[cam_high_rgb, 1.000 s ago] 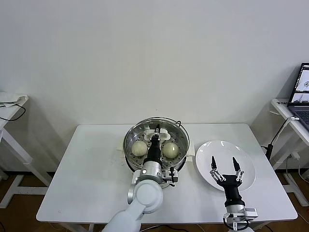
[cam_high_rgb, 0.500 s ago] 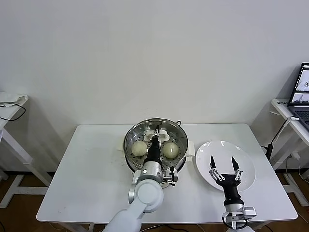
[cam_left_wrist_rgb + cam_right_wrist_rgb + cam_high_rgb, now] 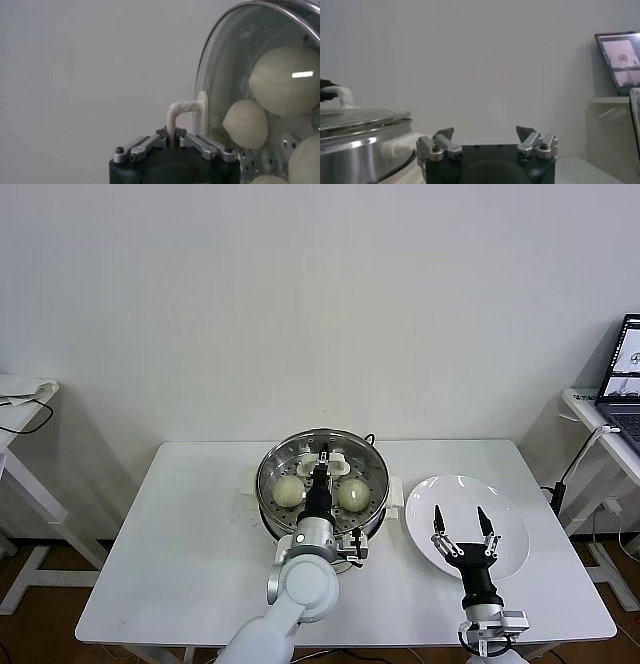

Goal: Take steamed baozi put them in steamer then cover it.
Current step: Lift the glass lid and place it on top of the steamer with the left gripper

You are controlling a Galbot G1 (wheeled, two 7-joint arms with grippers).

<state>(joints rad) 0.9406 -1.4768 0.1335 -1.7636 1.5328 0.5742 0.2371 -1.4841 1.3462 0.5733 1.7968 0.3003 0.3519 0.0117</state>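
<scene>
Nearest the robot's body, the right gripper [image 3: 460, 522] hangs over the near half of the white plate [image 3: 505, 514], its two dark fingers spread wide apart with nothing between them. The plate sits on the right part of the white table [image 3: 190, 554], just beside the pot.

To the left of it, the left arm reaches forward over the middle of the table, and the left gripper [image 3: 324, 459] sits above the centre of the steamer [image 3: 275, 509]. Its fingers are clenched on the white handle [image 3: 182, 114] of the glass lid [image 3: 372, 452]; the left wrist view shows the curved handle pinched between the two metal finger links. The lid lies over the pot's mouth (whether it rests fully on the rim I cannot tell).

Inside the steamer, on the holed steel tray, the buns [image 3: 289, 490] show through the glass: in the head view one lies on each side of the gripper, and the left wrist view shows more of them close together behind the lid.

Farther back, at the right edge, a laptop [image 3: 622, 374] stands open on a side table, well apart from the work. Another side table with a black cable stands at the far left.
</scene>
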